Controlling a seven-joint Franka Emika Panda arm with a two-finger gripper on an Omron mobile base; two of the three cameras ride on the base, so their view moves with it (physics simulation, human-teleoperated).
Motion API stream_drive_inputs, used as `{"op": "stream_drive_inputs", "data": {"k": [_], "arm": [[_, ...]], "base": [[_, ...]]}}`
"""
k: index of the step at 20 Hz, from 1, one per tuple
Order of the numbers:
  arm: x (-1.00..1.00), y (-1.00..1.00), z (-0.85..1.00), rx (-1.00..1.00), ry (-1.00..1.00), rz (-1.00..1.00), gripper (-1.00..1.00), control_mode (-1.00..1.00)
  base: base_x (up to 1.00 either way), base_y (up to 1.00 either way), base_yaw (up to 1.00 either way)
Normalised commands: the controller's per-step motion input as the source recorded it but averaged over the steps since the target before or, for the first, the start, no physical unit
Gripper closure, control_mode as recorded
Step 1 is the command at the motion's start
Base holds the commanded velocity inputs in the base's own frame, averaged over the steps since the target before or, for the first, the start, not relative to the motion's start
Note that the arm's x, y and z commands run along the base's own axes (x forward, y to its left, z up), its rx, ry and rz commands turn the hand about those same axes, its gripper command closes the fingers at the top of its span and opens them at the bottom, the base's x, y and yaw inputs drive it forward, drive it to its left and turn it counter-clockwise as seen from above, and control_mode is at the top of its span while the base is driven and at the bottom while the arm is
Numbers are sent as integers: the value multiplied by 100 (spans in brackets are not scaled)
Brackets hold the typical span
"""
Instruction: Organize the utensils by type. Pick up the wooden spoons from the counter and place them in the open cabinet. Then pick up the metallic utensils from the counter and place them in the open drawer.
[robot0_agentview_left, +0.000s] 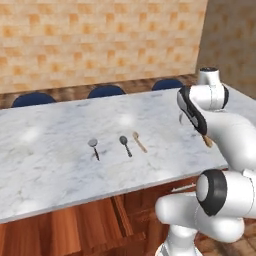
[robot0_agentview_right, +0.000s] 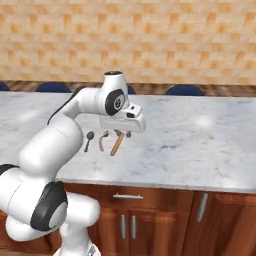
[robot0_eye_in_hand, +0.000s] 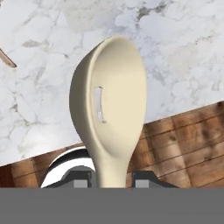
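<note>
End effector (robot0_eye_in_hand: 112, 181) pinches one wooden spoon (robot0_eye_in_hand: 111, 109) above marble counter (robot0_agentview_left: 45, 165); on it: one wooden spoon (robot0_agentview_left: 139, 142), two metal utensils (robot0_agentview_left: 93, 146) (robot0_agentview_left: 125, 144). Tan tiled wall (robot0_agentview_left: 100, 40), four blue stools (robot0_agentview_left: 106, 91).

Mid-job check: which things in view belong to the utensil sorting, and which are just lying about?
Part of the job:
- light-tan slotted wooden spoon clamped in the gripper
- second slim wooden spoon on the white marble counter
- two grey-headed, dark-handled metal utensils

Lying about:
- blue stools behind the counter
- closed red-brown base cabinets
</note>
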Motion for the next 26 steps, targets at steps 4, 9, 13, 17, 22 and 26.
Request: {"op": "stream_drive_inputs", "data": {"k": [4, 9, 13, 17, 22, 26], "arm": [[0, 0, 0, 0, 0, 0, 100, 100], [0, 0, 0, 0, 0, 0, 100, 100], [0, 0, 0, 0, 0, 0, 100, 100], [0, 0, 0, 0, 0, 0, 100, 100], [0, 0, 0, 0, 0, 0, 100, 100], [0, 0, 0, 0, 0, 0, 100, 100]], "base": [[0, 11, -100], [0, 10, -100], [0, 6, -100], [0, 5, -100], [0, 5, -100], [0, 1, -100]]}}
